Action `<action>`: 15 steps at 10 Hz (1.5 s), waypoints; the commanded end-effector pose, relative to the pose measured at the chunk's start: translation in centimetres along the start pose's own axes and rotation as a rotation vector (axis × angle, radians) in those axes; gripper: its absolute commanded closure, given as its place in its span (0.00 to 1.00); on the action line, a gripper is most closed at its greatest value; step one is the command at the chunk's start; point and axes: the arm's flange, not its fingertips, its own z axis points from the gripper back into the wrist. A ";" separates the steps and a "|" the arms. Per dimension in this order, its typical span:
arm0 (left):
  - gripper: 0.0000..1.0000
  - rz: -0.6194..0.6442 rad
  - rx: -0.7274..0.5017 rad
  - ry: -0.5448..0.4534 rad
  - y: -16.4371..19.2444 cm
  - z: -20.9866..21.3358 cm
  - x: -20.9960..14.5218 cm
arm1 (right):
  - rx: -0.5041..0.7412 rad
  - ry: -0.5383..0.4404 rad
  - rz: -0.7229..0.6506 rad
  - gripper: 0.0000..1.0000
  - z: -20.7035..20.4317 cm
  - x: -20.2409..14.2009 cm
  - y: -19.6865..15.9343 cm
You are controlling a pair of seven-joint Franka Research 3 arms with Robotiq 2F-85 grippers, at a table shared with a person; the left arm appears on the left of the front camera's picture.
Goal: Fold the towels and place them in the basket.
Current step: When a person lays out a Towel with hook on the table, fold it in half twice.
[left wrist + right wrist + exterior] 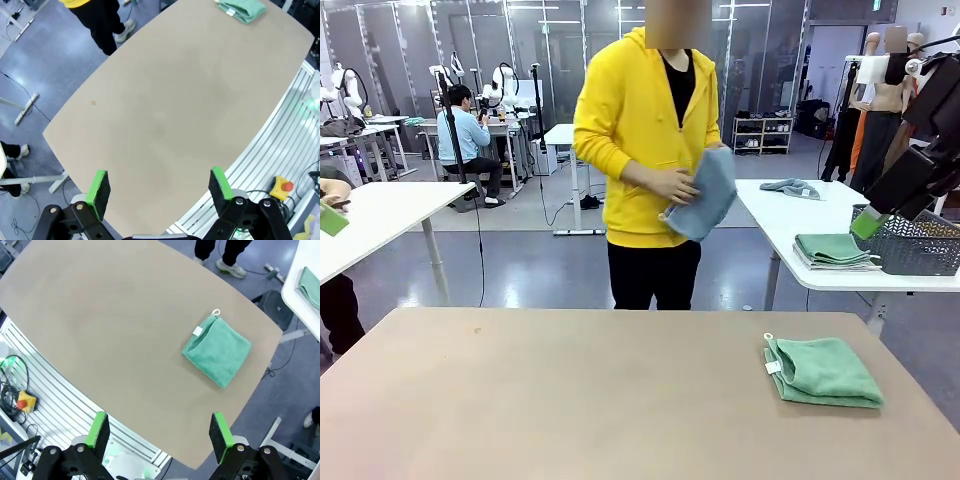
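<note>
Left gripper (159, 180) hanging over tan table (165, 110), fingers spread, gripping nothing | right gripper (159, 422) likewise hanging released | folded mint green terry towel (825, 372) lying at table's 2 o'clock | person's hand (670, 185) at 12 o'clock holding pale blue-grey towel (705, 195)

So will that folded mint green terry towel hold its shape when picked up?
Probably not: the mint green terry towel looks soft with loose folded layers, so it would likely droop and unfold. Pushed, its fuzzy pile may drag and bunch on the tan table.
</note>
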 end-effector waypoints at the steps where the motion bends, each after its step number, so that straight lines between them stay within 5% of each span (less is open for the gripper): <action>1: 0.00 0.006 0.016 0.003 0.0 0.2 -0.1 | 0.000 0.008 -0.001 0.00 0.0 0.1 -0.1; 15: 0.00 0.006 0.016 0.003 0.0 0.2 -0.1 | 0.000 0.008 -0.001 0.00 0.0 0.1 -0.1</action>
